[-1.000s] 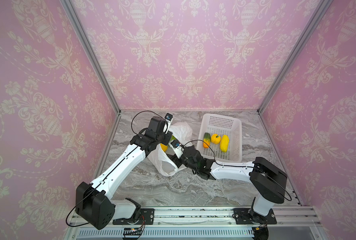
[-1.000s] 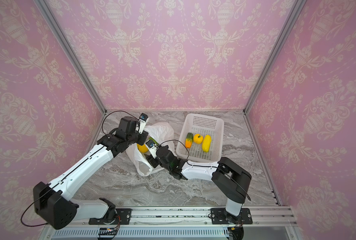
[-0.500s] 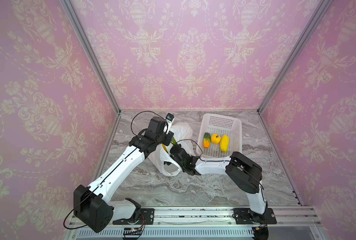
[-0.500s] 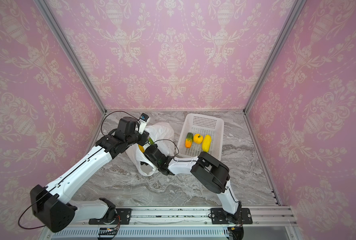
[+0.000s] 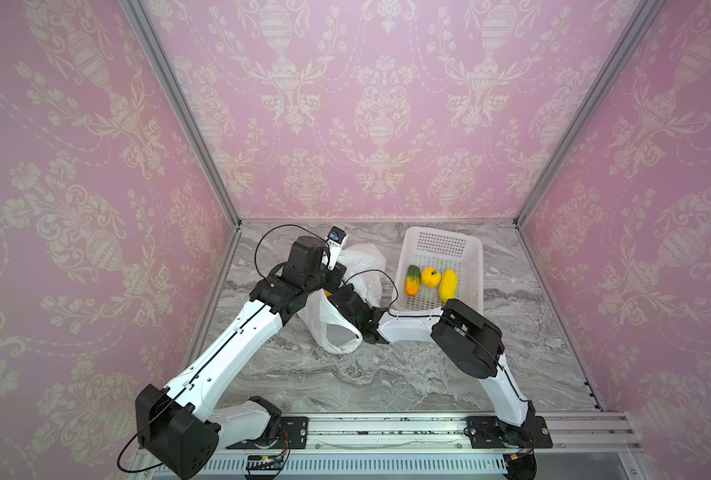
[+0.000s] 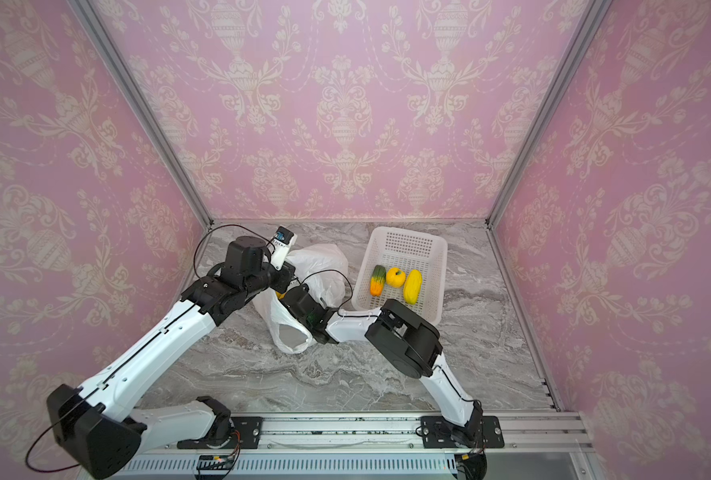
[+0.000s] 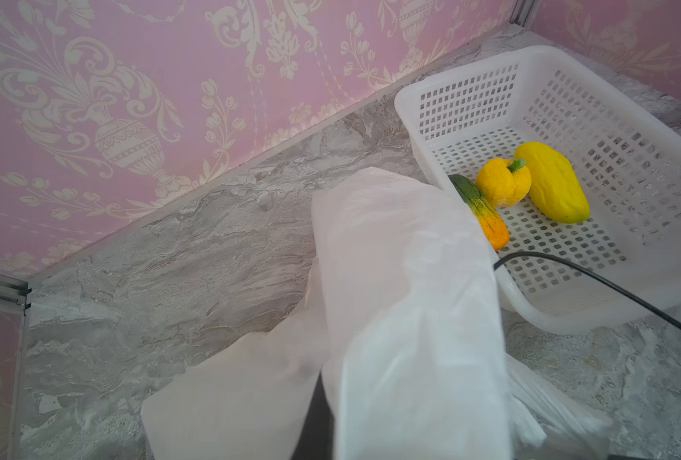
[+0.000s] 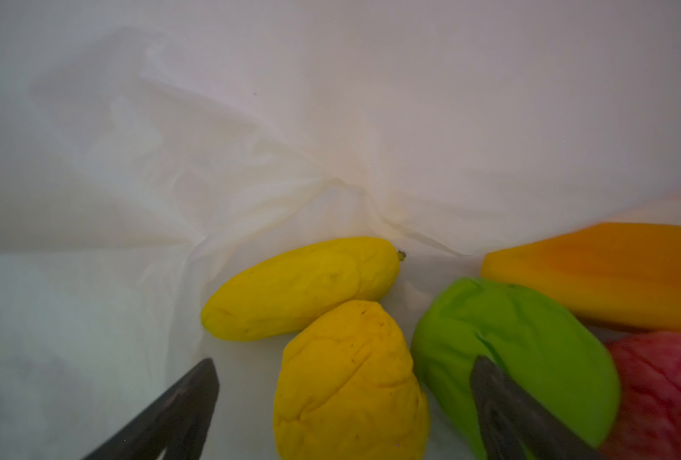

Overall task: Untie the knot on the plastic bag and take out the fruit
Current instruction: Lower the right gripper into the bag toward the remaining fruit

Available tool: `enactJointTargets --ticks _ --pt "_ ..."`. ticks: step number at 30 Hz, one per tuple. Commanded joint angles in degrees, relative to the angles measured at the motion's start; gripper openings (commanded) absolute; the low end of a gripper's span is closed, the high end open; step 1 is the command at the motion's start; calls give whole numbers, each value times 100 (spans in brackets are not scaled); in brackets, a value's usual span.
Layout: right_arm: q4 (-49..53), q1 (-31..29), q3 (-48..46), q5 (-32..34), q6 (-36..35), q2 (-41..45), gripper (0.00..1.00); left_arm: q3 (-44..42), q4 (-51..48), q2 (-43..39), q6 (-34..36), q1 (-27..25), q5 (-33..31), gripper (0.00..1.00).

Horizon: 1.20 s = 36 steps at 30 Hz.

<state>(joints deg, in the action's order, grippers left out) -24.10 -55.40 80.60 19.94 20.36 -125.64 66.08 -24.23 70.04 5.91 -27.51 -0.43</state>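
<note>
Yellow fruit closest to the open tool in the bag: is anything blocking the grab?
Nothing visible blocks it. In the right wrist view the right tool is open inside the plastic bag, straddling the nearest yellow fruit. The green fruit crowds one finger, so it might get pinched too.

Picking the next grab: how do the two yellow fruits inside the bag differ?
The long fruit is slim and tapers to a small dark stem tip; the plump fruit is egg-shaped and creased. The long fruit lies deeper in, against the bag's folds; the plump fruit sits nearer, between the open right gripper's fingers. Both are yellow, and they touch each other.
</note>
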Motion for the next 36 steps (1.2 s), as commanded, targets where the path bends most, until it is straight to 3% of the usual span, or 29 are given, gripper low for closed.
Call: enactJointTargets --ticks 1,9,15,22,28,36 --pt "512 133 343 58 392 -251 100 -78 304 -175 -64 -25 287 0" --pt "438 160 275 -60 651 -316 100 -60 262 -166 -49 -23 176 0" --pt "974 153 242 711 1480 -324 100 -61 235 -118 -47 -23 148 0" --pt "1607 147 754 528 2005 -689 100 -55 226 -99 -24 -24 117 0" --pt "1594 145 880 376 1938 -804 100 -52 215 -113 -22 -21 134 0" --pt "1291 142 718 291 1627 -678 81 -52 194 -88 -8 -18 43 0"
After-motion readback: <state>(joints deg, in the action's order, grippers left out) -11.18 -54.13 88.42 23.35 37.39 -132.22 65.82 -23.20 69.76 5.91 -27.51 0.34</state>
